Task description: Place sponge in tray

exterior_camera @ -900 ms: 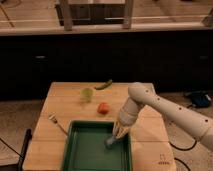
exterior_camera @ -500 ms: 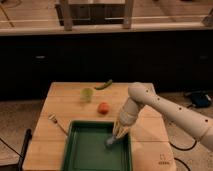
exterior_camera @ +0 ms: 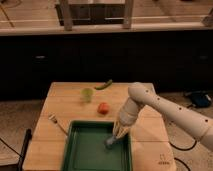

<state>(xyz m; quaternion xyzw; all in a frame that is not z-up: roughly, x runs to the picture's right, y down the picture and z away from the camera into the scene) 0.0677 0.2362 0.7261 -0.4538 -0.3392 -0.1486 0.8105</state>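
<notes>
The dark green tray [exterior_camera: 80, 150] sits at the front of the wooden table. My gripper [exterior_camera: 116, 136] reaches down from the white arm [exterior_camera: 150, 102] into the right part of the tray. A small grey-blue sponge [exterior_camera: 110, 143] shows right at the gripper's tip, low over or on the tray floor near the right rim. I cannot tell whether the sponge is still held or lies free.
On the wooden table [exterior_camera: 60, 100] behind the tray stand a pale green cup [exterior_camera: 87, 94], a small red thing [exterior_camera: 103, 108] and a long green pepper [exterior_camera: 104, 85]. A fork [exterior_camera: 56, 121] lies left of the tray. A dark counter runs behind the table.
</notes>
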